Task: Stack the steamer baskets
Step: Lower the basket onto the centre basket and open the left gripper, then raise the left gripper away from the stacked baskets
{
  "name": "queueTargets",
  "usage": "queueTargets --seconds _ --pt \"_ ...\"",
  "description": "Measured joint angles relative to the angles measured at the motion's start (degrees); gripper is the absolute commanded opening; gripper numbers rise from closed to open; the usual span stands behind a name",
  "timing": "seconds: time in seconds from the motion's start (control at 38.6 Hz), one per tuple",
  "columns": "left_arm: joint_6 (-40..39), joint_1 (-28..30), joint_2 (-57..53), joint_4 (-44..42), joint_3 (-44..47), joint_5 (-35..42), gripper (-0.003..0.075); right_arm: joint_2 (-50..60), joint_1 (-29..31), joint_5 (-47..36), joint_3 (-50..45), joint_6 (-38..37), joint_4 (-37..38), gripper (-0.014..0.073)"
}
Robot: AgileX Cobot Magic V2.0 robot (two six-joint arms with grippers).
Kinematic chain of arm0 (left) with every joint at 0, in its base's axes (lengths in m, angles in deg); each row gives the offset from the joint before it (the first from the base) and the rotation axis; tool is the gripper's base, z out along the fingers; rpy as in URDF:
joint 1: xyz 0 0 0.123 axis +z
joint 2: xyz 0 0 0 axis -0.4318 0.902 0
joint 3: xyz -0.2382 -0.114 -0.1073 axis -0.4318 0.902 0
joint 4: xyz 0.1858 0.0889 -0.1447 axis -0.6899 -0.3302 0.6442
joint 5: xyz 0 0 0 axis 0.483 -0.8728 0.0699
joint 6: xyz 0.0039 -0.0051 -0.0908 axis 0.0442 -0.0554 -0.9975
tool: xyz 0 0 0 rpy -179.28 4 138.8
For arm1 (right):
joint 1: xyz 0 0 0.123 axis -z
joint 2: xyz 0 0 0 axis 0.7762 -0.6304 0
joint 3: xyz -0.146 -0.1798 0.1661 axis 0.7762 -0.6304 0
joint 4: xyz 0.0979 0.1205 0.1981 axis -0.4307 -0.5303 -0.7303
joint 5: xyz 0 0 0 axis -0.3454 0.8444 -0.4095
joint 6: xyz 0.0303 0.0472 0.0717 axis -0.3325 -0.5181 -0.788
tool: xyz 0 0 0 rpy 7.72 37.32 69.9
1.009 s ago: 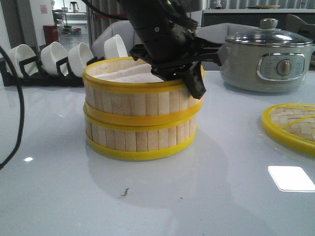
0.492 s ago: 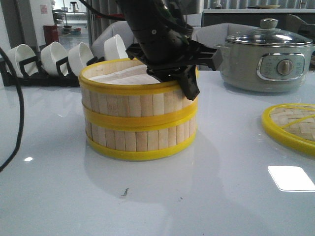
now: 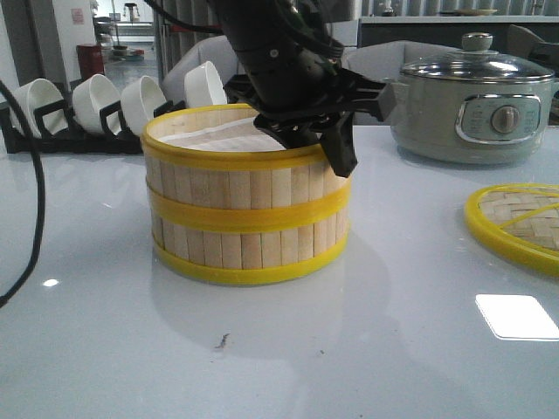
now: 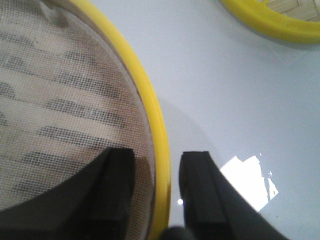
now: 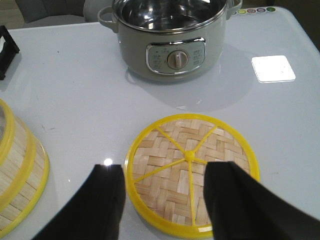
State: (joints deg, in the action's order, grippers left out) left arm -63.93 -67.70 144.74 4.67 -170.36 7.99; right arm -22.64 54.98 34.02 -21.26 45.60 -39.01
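Observation:
Two steamer baskets stand stacked on the white table: the upper basket (image 3: pixel 244 179) sits level on the lower basket (image 3: pixel 249 244). My left gripper (image 3: pixel 327 153) hangs over the upper basket's right rim (image 4: pixel 142 85). One finger (image 4: pixel 117 185) is inside over the white liner (image 4: pixel 60 100), the other (image 4: pixel 200 190) outside the wall. A gap shows between the outer finger and the rim, so the gripper is open. My right gripper (image 5: pixel 162 200) is open in the right wrist view, above the woven lid (image 5: pixel 170 150), holding nothing.
The flat yellow-rimmed lid (image 3: pixel 515 223) lies at the right edge of the table. A grey electric pot (image 3: pixel 476 105) stands behind it. A rack of white cups (image 3: pixel 96 105) lines the back left. A black cable (image 3: pixel 35 201) hangs at the far left.
The upper basket has shifted left and settled from a skewed seat to level on the lower one. The left gripper followed it slightly left.

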Motion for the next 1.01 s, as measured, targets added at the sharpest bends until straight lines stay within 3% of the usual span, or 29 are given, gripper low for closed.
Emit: queueTargets --seconds 0.41,0.49,0.57,0.6,0.65,0.72,1.01 --pt "0.0 0.0 0.0 -0.1 -7.9 -4.2 0.0437 0.0 0.0 0.0 0.0 0.0 0.0 0.0467" --pt "0.0 0.0 0.0 -0.1 -11.1 -5.4 0.0331 0.0 0.0 0.0 0.0 0.0 0.0 0.0467" --pt "0.0 0.0 0.0 -0.1 -14.0 -6.0 0.0094 0.0 0.0 0.0 0.0 0.0 0.0 0.0467" --pt "0.0 0.0 0.0 -0.1 -14.8 -6.1 0.0073 0.0 0.0 0.0 0.0 0.0 0.0 0.0467" --pt "0.0 0.0 0.0 -0.1 -17.0 -6.2 0.0118 0.0 0.0 0.0 0.0 0.0 0.0 0.0467" --pt "0.0 0.6 -0.3 -0.1 -19.4 -6.3 0.0088 0.0 0.0 0.0 0.0 0.0 0.0 0.0467" --pt "-0.1 8.1 -7.8 -0.1 -21.7 -6.4 0.0089 0.0 0.0 0.0 0.0 0.0 0.0 0.0467"
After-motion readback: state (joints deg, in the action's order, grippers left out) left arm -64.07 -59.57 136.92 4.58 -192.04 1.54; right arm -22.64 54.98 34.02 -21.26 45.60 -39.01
